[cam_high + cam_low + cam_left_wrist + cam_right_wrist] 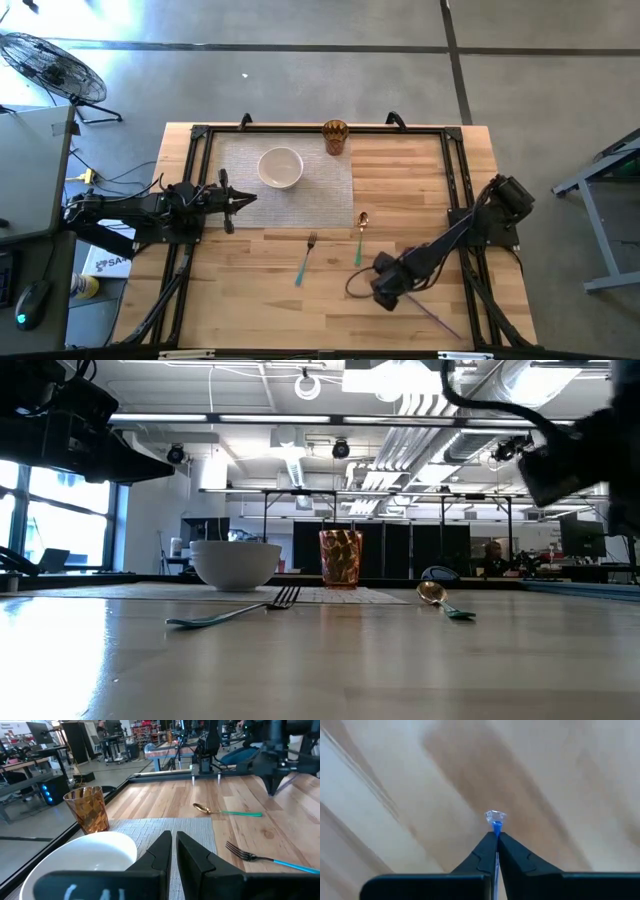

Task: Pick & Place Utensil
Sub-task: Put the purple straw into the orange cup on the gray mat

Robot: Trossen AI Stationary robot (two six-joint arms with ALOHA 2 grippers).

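Note:
A fork with a teal handle (305, 258) and a gold spoon with a green handle (360, 236) lie flat on the wooden table, just off the near edge of a grey placemat (320, 205). A white bowl (281, 167) stands on the mat and an amber cup (335, 137) at its far edge. My right gripper (386, 292) is near the spoon's handle end, toward the near right, shut on a thin blue utensil (496, 826). My left gripper (247, 200) is shut and empty at the mat's left edge, beside the bowl (75, 860). My right gripper pinches the thin blue utensil between its two fingertips (485, 847). The utensil's clear end (495, 815) sticks out just past the tips. The fingers point down at the table. A thin purple-blue length (440, 322) runs from the gripper toward the near right corner; whether it touches the table I cannot tell.
A black frame (320, 130) runs round the table's work area. Bare wood lies between the fork and the near edge. The fork (235, 610) and spoon (440, 600) also show in the low view, in front of the bowl (236, 565) and cup (340, 558).

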